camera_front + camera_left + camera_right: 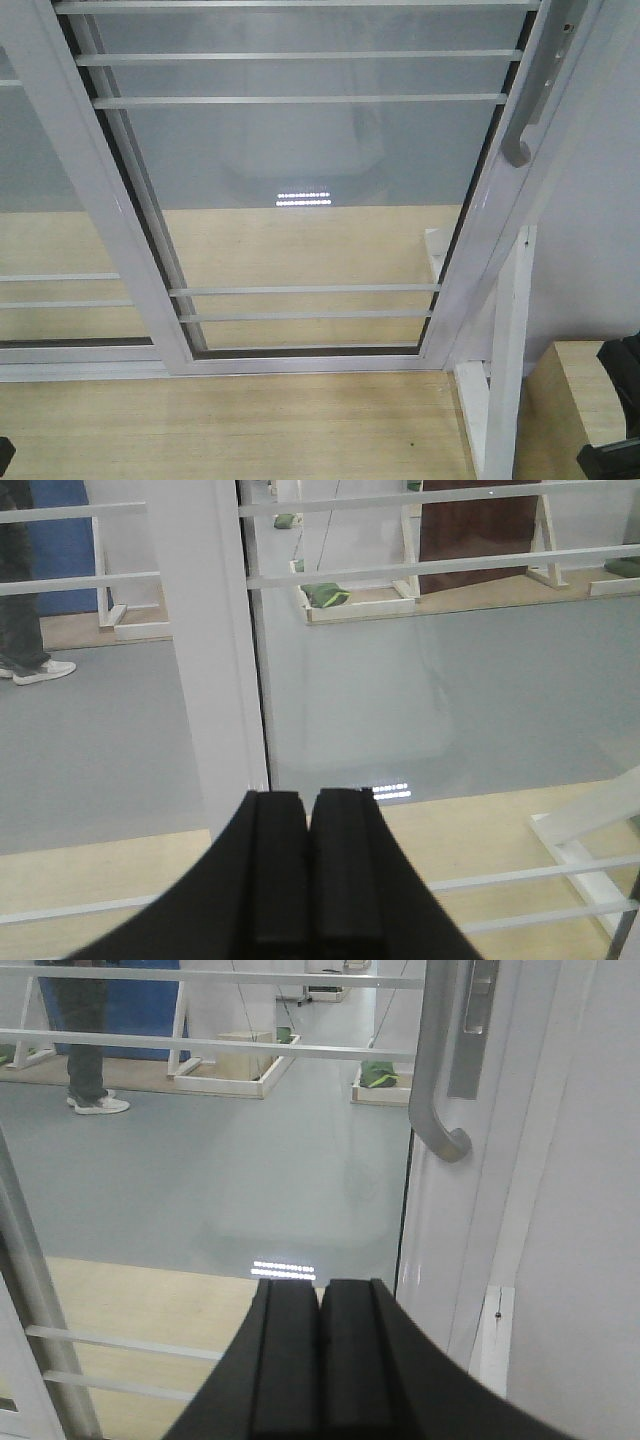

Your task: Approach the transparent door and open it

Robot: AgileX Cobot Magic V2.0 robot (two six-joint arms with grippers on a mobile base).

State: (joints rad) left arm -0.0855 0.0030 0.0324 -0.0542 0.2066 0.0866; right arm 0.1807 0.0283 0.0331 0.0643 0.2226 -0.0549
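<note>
— Where is the right hand [321, 1292]?
— Low in the middle, its two black fingers pressed flat together with nothing between them.
— And the glass door [250, 1160]?
— Straight ahead. Its white upright runs down the right side. The curved silver handle [437, 1080] sits high on it, hooked at its lower end. The hand is below the handle and apart from it.
— Anything through the glass?
— Thin white bars [200, 1042] cross it. Beyond is a grey floor [200, 1180], with someone's legs in white shoes [100, 1105] far left and a green bundle [378, 1073] far off.
</note>
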